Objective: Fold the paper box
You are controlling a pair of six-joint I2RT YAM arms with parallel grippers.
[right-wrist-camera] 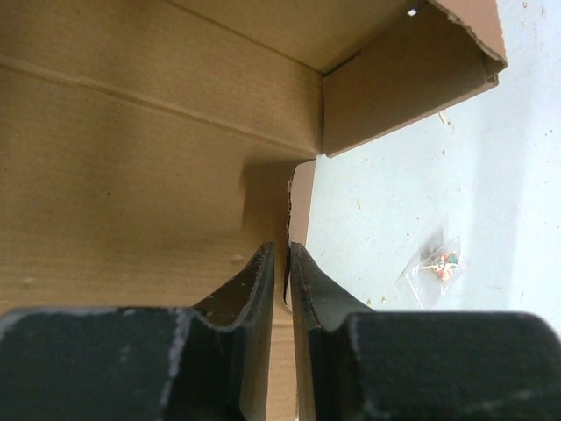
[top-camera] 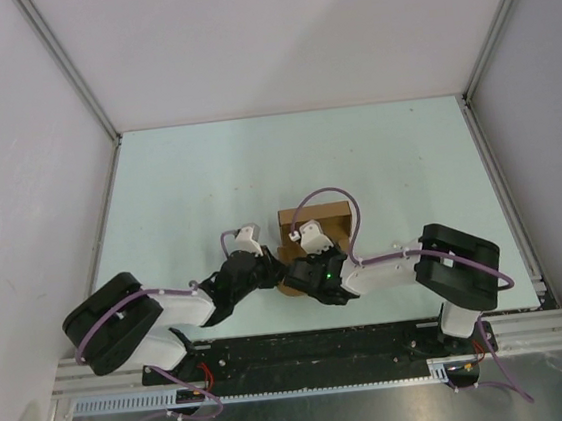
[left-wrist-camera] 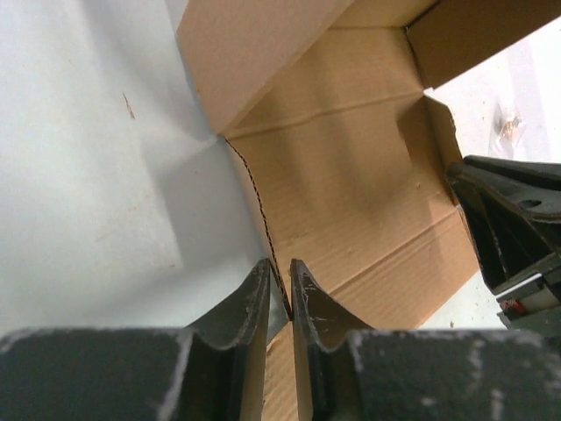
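Observation:
The paper box [top-camera: 314, 217] is brown cardboard, partly folded, with raised walls and a creased floor [left-wrist-camera: 351, 175] [right-wrist-camera: 131, 158], near the table's front middle. My left gripper [top-camera: 279, 271] [left-wrist-camera: 280, 267] straddles the box's left wall edge. Its jaws stand a narrow slit apart, and grey table shows between one finger and the cardboard. My right gripper [top-camera: 303, 268] [right-wrist-camera: 281, 250] straddles a thin flap edge on the box's right side, likewise a slit apart and wider than the cardboard. The right gripper's black body [left-wrist-camera: 517, 228] shows across the box in the left wrist view.
A small clear plastic scrap [right-wrist-camera: 436, 267] [left-wrist-camera: 508, 123] lies on the pale table [top-camera: 207, 178] just right of the box. White enclosure walls [top-camera: 13, 148] ring the table, and a black rail [top-camera: 315, 346] runs along the near edge.

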